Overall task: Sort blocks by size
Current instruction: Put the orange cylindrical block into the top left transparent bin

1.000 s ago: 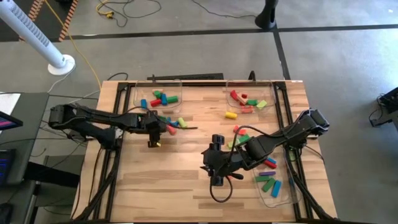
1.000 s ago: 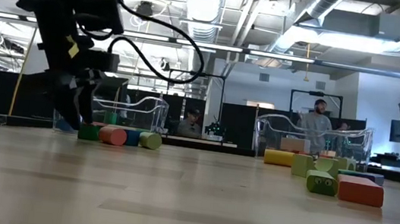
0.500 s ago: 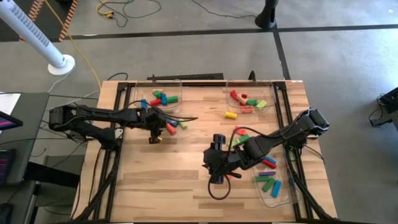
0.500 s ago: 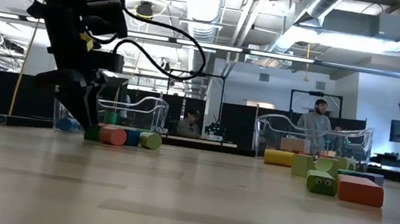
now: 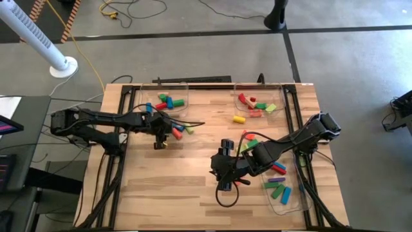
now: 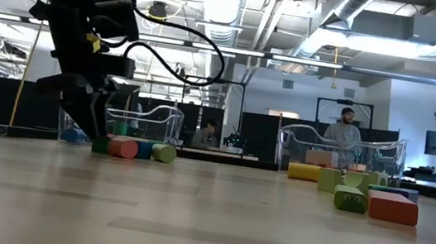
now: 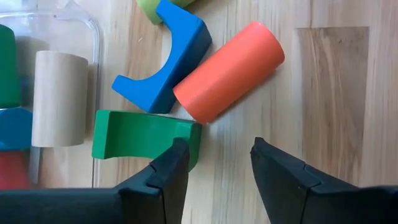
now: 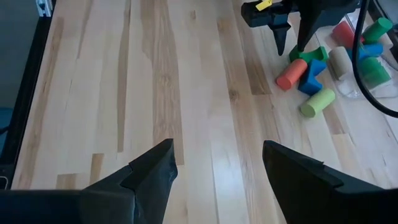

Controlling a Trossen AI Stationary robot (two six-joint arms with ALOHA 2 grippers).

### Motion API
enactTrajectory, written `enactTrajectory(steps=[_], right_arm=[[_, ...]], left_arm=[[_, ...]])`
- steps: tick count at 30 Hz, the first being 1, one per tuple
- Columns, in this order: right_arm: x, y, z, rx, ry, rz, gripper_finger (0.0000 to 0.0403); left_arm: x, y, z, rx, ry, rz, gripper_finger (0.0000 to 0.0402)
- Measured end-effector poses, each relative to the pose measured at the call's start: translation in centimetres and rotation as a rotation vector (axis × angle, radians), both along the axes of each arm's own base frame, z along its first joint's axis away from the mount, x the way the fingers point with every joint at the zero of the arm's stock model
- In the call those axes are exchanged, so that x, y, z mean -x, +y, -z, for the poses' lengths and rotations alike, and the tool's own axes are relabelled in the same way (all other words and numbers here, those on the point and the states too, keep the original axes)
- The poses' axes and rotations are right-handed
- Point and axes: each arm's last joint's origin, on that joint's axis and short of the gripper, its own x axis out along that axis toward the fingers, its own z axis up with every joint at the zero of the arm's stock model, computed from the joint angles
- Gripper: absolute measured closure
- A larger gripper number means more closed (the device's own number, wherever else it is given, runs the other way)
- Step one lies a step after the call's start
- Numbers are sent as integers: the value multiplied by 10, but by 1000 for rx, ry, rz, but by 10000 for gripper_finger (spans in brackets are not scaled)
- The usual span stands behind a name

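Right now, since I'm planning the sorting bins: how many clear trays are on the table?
3 clear trays. One is at the top left of the high view, one at the top right, and one along the right edge, lower down. None looks hidden.

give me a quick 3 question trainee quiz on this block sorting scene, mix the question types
1. True or false: the left hand holds a block.
2. Which piece lies closest to the left hand's fingers? A) yellow cylinder B) green arch block C) purple bar
3. Fill in: the orange cylinder touches the ___ arch block.

Key:
1. False; nothing sits between its fingers.
2. B
3. blue
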Motion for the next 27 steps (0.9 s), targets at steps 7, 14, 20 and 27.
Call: enactTrajectory(steps=[7, 14, 20, 27], right_arm=[[0, 0, 0, 0, 0, 1, 128], [0, 0, 0, 0, 0, 1, 128], [0, 0, 0, -1, 0, 1, 128], [0, 0, 0, 0, 1, 1, 128]], left_arm=[[0, 0, 0, 1, -3, 1, 212], [-1, 2, -1, -8, -23, -8, 196], [0, 13, 3, -6, -13, -52, 196], [-10, 22, 25, -13, 59, -47, 204]])
